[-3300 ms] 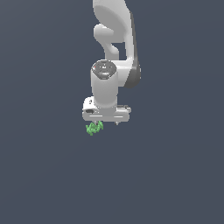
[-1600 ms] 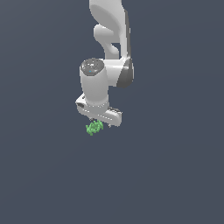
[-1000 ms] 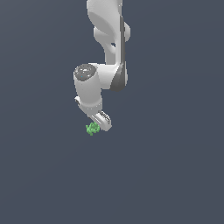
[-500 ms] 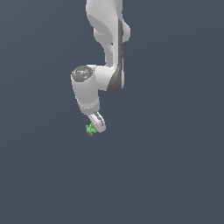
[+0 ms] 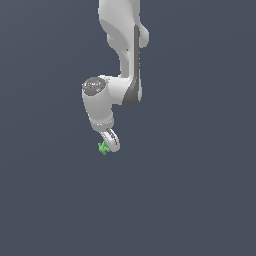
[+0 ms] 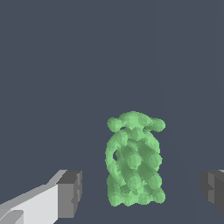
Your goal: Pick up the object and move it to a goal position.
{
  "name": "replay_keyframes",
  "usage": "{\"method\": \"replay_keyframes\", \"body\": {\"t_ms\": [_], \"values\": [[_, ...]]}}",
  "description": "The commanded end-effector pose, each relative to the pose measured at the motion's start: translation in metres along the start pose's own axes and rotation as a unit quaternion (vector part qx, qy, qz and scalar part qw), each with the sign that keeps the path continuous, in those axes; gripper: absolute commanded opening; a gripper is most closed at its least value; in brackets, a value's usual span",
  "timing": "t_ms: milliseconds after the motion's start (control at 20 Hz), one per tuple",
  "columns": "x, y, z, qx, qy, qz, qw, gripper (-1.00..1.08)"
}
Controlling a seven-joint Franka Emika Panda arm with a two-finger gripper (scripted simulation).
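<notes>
Pre-grasp step. White two-finger gripper (image 6: pixel 140 192) has its jaws wide, dark pads (image 6: pixel 70 193) clear on both sides of the small bright green knobbly lump (image 6: pixel 133 159), not touching. Lump sits on the dark floor by the fingertips (image 5: pixel 104 148). Next, I'd judge: descend slightly, close, lift.

The arm (image 5: pixel 121 45) is glossy white, built of rounded, swollen links with a dark grey seam and a dark grey inset panel at the joint above the jaws. The segment just above the jaws is a stubby white cylinder capped by a flat grey disc (image 5: pixel 94 86). In the wrist view the jaws (image 6: pixel 142 192) show as white angular bars ending in dark grey, blocky fingertips (image 6: pixel 70 194), set wide apart.
</notes>
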State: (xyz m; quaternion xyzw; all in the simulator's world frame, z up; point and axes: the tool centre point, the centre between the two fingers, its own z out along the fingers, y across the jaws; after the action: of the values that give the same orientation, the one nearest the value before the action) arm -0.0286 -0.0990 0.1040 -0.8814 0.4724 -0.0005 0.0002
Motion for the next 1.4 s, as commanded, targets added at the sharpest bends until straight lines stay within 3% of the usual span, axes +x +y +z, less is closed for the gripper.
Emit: {"method": "replay_keyframes", "body": {"t_ms": [0,550,600,1350], "values": [[0.0,0.001,0.008,0.0,0.0,0.001,1.0,1.0],[0.0,0.001,0.045,0.0,0.0,0.003,1.0,1.0],[0.0,0.001,0.045,0.0,0.0,0.003,1.0,-1.0],[0.001,-0.003,0.037,0.0,0.0,0.002,1.0,-1.0]]}}
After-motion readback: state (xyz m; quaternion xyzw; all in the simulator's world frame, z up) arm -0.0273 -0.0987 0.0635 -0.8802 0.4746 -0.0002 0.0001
